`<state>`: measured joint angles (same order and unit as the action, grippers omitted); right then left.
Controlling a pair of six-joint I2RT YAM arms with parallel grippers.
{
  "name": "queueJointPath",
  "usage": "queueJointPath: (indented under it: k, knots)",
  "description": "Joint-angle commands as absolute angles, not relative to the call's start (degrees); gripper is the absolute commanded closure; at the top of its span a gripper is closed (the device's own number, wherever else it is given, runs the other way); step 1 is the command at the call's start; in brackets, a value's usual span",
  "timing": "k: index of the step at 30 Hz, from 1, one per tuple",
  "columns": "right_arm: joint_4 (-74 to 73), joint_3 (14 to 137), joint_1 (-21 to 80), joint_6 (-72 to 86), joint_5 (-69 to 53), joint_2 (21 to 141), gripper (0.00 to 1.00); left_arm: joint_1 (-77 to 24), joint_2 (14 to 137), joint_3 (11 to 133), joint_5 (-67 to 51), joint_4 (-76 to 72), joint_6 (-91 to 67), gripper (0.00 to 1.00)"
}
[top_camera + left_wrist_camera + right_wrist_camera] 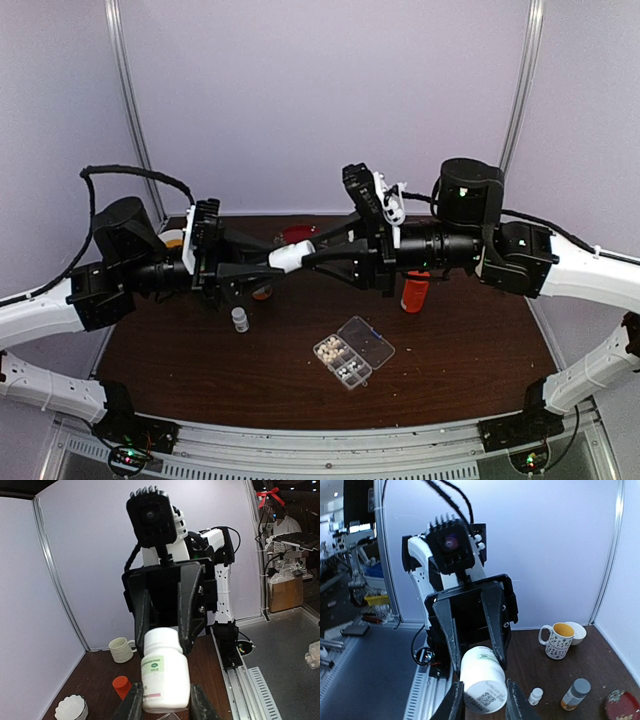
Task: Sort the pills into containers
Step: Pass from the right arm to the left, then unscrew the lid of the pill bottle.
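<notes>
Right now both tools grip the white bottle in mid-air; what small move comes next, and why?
Probably open the right tool to let go of the bottle while the left tool holds the body. The white bottle is clamped between both, its cap end in the right tool, and the pill box lies open below.
</notes>
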<state>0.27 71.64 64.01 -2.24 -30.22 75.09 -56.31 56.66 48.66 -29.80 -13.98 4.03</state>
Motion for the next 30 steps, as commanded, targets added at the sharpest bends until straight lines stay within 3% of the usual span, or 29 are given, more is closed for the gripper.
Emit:
queueJointPath:
  k: [1,11,24,30]
  knots:
    - [-8.26,71.04,64.73,-24.03,-30.4,75.44,0.98,-56.34,58.12,52.78,-33.75,-13.36,0.52,1.0]
    - [-16.43,72.32,64.69,-59.35,-23.99,76.2,1.0,-56.34,60.21,53.0,-36.51,-12.74,-3.23,1.0]
    - [7.09,59.86,64.9,-88.51,-13.36,70.63,1.0,-56.34,63.32,53.8,-37.23,-12.52,-7.69,1.0]
    - [15.69,56.21,64.98,-94.7,-11.85,69.4,1.0,-56.33,64.56,54.24,-37.36,-13.37,-11.48,1.0]
